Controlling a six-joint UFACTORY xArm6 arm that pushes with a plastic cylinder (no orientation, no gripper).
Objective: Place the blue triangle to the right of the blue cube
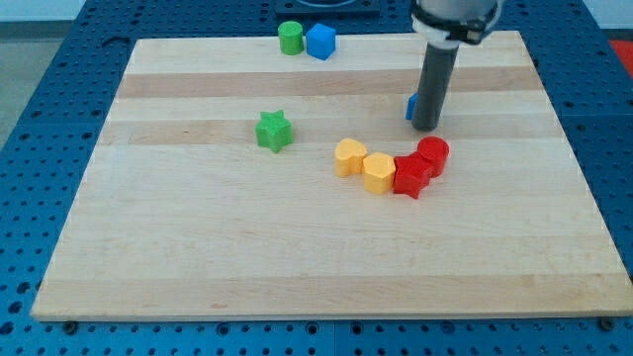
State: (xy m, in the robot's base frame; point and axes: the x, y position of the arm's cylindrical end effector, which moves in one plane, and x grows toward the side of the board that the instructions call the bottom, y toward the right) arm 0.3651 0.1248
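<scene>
The blue cube point(320, 42) sits near the board's top edge, touching a green cylinder point(291, 38) on its left. The blue triangle point(409, 107) is mostly hidden behind my rod; only a sliver shows at the rod's left side. My tip point(426, 128) rests on the board right against that blue block, on its right and toward the view's bottom. The triangle lies well to the right of and below the blue cube.
A green star point(274, 131) lies left of centre. A curved row sits just below my tip: yellow heart point(348, 157), yellow hexagon point(379, 172), red star point(410, 177), red cylinder point(433, 155). The wooden board point(198, 257) ends near the view's edges.
</scene>
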